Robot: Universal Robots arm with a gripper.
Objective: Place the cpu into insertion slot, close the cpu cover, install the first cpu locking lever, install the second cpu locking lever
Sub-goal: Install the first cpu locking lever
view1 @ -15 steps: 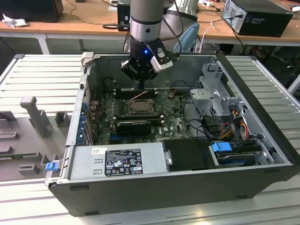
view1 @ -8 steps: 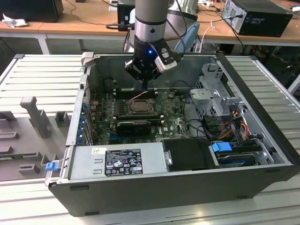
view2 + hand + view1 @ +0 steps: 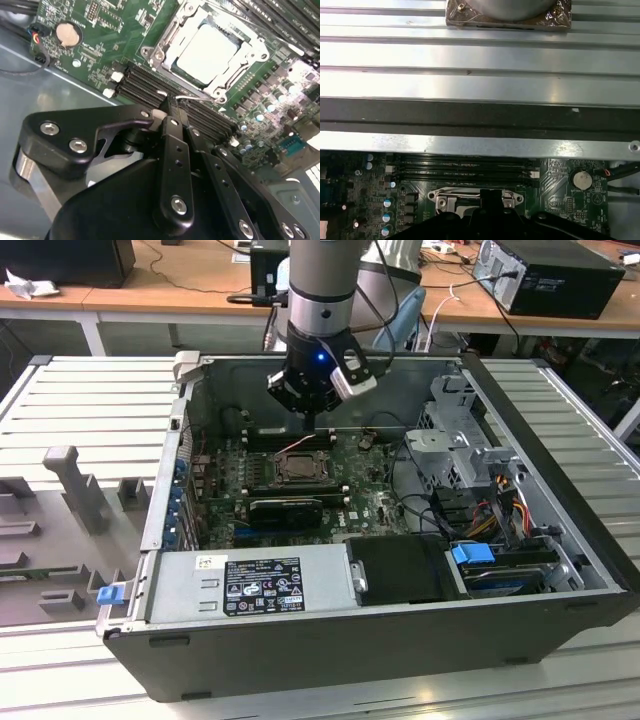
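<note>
A: Where's the cpu?
B: Seated in the insertion slot, cpu cover framing it. The pincer looks pressed together just beside it, holding nothing.
A: Handling?
B: Light, stiff, fragile, I'd judge; take its edges only

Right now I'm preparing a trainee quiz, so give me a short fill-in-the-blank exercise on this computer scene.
1. The cpu lies inside the insertion ____.
2. The cpu cover is a silver metal ____ with a central window.
3. The round coin battery sits on the ____ circuit board.
4. In the exterior view, the tool hangs ____ the open computer case.

Missing words: slot; frame; green; above
</note>
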